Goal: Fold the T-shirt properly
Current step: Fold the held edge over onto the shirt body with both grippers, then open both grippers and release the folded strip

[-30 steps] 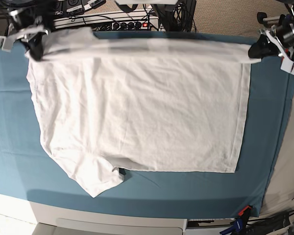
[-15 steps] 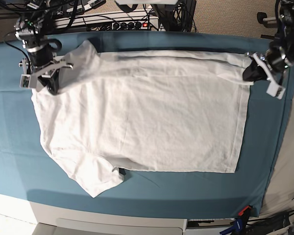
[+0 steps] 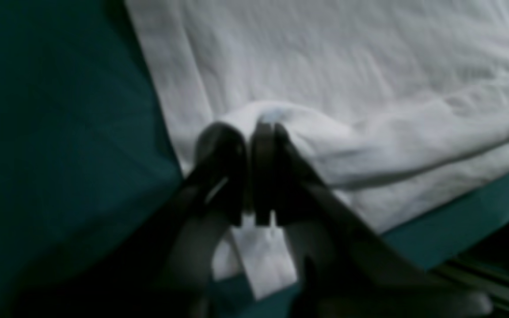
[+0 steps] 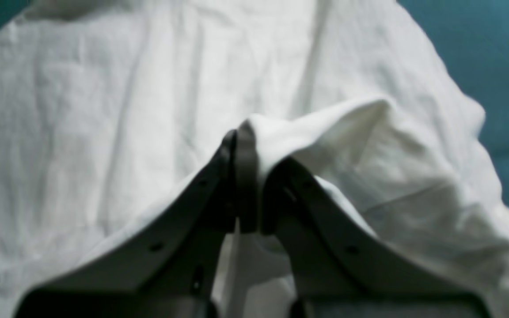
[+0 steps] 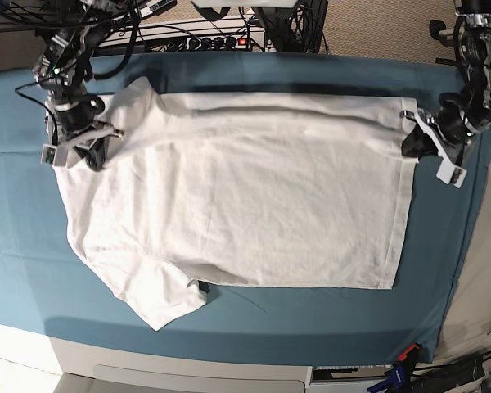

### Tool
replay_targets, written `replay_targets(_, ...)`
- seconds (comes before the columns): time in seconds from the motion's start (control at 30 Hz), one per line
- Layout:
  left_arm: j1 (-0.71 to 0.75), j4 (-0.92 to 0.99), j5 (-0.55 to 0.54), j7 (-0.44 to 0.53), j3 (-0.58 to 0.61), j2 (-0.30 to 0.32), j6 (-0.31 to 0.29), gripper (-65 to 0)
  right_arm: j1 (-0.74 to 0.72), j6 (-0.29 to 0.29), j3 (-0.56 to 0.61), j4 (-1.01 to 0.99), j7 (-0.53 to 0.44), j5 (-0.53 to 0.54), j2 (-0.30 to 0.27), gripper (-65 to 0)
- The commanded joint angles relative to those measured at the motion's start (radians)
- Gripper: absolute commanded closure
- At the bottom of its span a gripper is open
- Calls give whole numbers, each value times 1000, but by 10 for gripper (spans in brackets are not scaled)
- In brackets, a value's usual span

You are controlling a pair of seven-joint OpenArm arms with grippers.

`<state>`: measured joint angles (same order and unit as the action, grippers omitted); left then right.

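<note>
The white T-shirt (image 5: pixel 237 196) lies spread on the teal table cloth (image 5: pixel 16 246), one sleeve (image 5: pixel 159 299) pointing toward the front left. Its far edge is folded a little forward over the body. My right gripper (image 5: pixel 94 151) is at the shirt's far left corner, shut on a pinch of white cloth; up close the gripper (image 4: pixel 239 137) grips a raised fold of the T-shirt (image 4: pixel 104 110). My left gripper (image 5: pixel 411 143) is at the far right corner; up close the gripper (image 3: pixel 250 132) is shut on a bunched hem corner of the T-shirt (image 3: pixel 325 53).
A power strip and cables (image 5: pixel 196 37) lie behind the table's back edge. The table's white front edge (image 5: pixel 188 360) runs along the bottom. Clamps (image 5: pixel 405 354) sit at the front right corner. Bare teal cloth borders the shirt on all sides.
Both grippers have come down and forward from the table's back edge, carrying the shirt's far edge with them. The stretched, lifted edge now rests lower, folded over the body.
</note>
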<state>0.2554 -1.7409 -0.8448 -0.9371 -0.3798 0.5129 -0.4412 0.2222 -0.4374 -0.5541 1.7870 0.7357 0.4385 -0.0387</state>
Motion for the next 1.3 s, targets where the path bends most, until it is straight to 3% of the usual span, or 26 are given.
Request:
replay_targets(0.0,-15,-5,-2,24,-6,20,0,0,-18,-2,-1,10,-32,13,-12,0)
replay_targets(0.2,-23,5,68,57,-6,19,57,0,-53,-2,-1,-54,-41,13,-37,0)
replay_targets(0.77,-23,5,94,93,-6,19,56,0,-69,0,-1,-61,-44,13,-53,0)
replay_targets(0.8,-23,5,98,93,-6,19,56,0,-69,0,-1,-61,-44,13,-53,-26)
replay_targets(0.83,-23,5,107,94,-6,19,55,-36,-69,0,-1,-61,-45,13,-53,-105)
replay_targets(0.9,-23,5,132,99,-6,19,56,-199,-69,1,-2,-61,-48,13,-53,-241)
replay_targets(0.97,-23,5,162,99,-7,20,61,-303,-70,0,-10,-58,-56,13,-56,-255)
replay_targets(1.1,-22,3,242,98,-13,31,135,-307,-69,0,-93,16,-34,4,-56,-255)
replay_targets(1.2,-19,0,246,69,-40,65,132,-307,-59,0,-208,98,41,33,-64,-255)
replay_targets(1.27,-16,-9,238,52,-74,91,131,-307,-26,0,-286,127,86,113,-82,-255)
